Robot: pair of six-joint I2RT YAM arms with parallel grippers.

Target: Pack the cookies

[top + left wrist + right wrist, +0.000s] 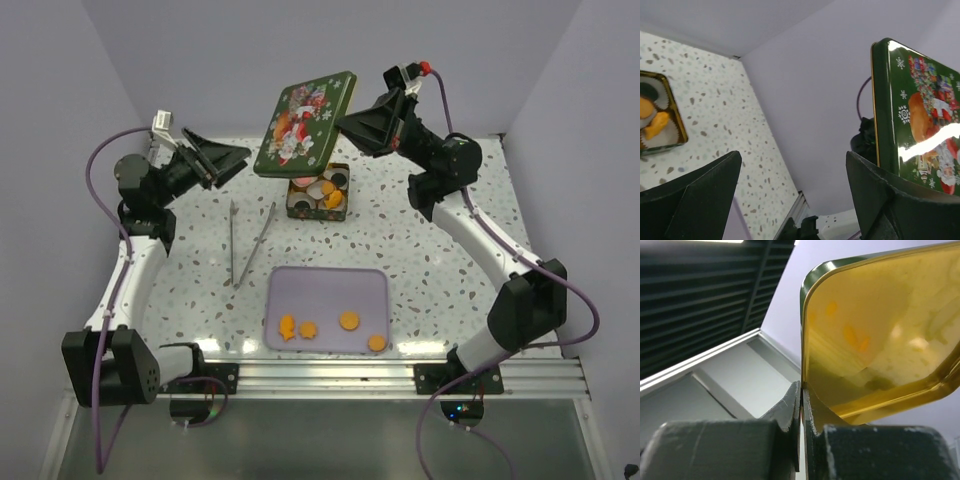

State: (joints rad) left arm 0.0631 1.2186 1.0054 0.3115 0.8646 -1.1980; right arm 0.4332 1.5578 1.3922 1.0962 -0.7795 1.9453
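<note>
terrazzo table [430,250], white with dark specks: carries every item below.

green square tin lid [305,122], santa print outside, gold inside: raised and tilted in the air above the tin base. my right gripper [801,390] has its jaws pressed together on the lid's rim, pinching one edge.

lavender rectangular tray [330,283]: flat at the near edge of the table, between my two bases.

my left gripper [792,165]: jaws spread wide with nothing between them, hanging to the left of the lid and apart from it.

square printed tin base [292,200]: open, behind the tray, lined with white fluted paper cups [662,140].

thin metal tongs [232,245]: lying on the table left of the tray, arms splayed, untouched.

cookies [349,320], small flat biscuits:
- location: four on the tray, the left two close together, toward its near edge. several more sit in the cups inside the tin base; i cannot count them from here.
- handling, as i judge it: very light, stiff but brittle, likely to crumble or snap under a hard squeeze. they lie thin and flush on a smooth tray, so they may skid when nudged. best taken across opposite edges with a gentle pinch. the tongs look better suited than my broad bare jaws.
- looks: those on the tray are orange-tan, two plain rounds and two with lobed, star-like or fish-like outlines. the tin holds more orange pieces, black rounds and something pinkish.
</note>
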